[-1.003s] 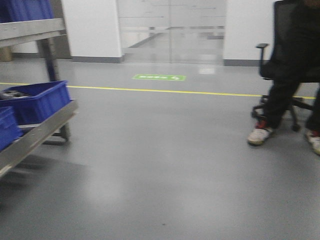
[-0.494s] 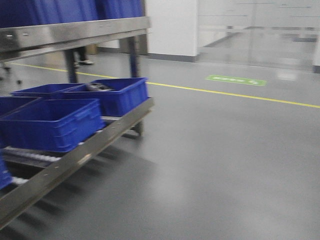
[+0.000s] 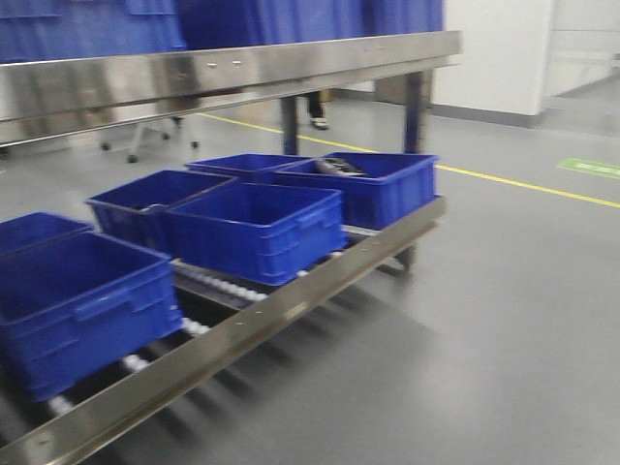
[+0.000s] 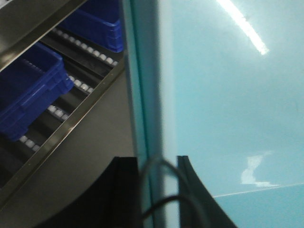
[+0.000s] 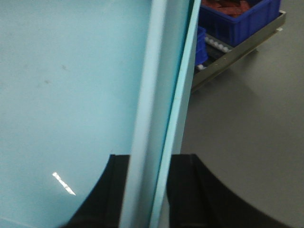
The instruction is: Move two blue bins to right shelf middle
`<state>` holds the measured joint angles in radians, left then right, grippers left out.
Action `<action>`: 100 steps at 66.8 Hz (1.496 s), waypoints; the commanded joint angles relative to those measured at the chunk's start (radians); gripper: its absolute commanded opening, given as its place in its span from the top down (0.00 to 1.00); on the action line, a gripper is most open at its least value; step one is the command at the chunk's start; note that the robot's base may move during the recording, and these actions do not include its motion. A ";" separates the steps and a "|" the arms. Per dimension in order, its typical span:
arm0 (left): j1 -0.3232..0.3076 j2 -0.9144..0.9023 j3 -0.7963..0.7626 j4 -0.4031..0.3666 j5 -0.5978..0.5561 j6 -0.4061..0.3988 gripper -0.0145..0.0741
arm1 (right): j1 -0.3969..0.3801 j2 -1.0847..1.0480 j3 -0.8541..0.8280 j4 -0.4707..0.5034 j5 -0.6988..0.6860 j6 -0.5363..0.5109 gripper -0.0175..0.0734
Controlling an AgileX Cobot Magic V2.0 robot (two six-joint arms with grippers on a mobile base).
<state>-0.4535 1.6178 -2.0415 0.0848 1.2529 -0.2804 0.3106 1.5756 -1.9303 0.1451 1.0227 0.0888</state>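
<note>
A pale light-blue bin with smooth walls fills both wrist views, its inside showing in the left wrist view (image 4: 228, 95) and the right wrist view (image 5: 71, 85). My left gripper (image 4: 156, 164) is shut on its thin wall, one black jaw on each side. My right gripper (image 5: 149, 164) is shut on the opposite wall in the same way. The gripped wall shows a doubled edge; I cannot tell whether a second bin is nested inside. Neither the pale bin nor the grippers show in the front view.
A steel roller shelf (image 3: 291, 300) stands ahead on the left with several dark royal-blue ribbed bins (image 3: 257, 228) on its lower level, and an upper beam (image 3: 232, 73) above. Grey floor with a yellow line (image 3: 523, 182) lies to the right. A dark-blue bin of red parts (image 5: 237, 19) sits on the shelf.
The front view has swung left: the seated person and chair have left the frame, and the shelf with dark-blue bins now fills the left and centre.
</note>
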 commanded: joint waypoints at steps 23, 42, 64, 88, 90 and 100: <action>-0.001 -0.025 -0.016 0.001 -0.051 0.016 0.96 | -0.008 -0.012 -0.017 -0.025 -0.096 0.008 0.98; -0.001 -0.025 -0.016 0.001 -0.051 0.016 0.96 | -0.008 -0.012 -0.017 -0.025 -0.096 0.008 0.98; -0.001 -0.025 -0.016 0.001 -0.051 0.016 0.96 | -0.008 -0.012 -0.017 -0.025 -0.096 0.008 0.98; -0.001 -0.025 -0.016 0.001 -0.051 0.016 0.96 | -0.008 -0.012 -0.017 -0.025 -0.096 0.008 0.98; -0.001 -0.025 -0.016 0.001 -0.051 0.016 0.96 | -0.008 -0.012 -0.017 -0.025 -0.096 0.008 0.98; -0.001 -0.025 -0.016 0.001 -0.051 0.016 0.96 | -0.008 -0.012 -0.017 -0.025 -0.096 0.008 0.98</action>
<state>-0.4535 1.6178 -2.0415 0.0870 1.2529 -0.2804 0.3106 1.5756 -1.9303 0.1470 1.0227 0.0888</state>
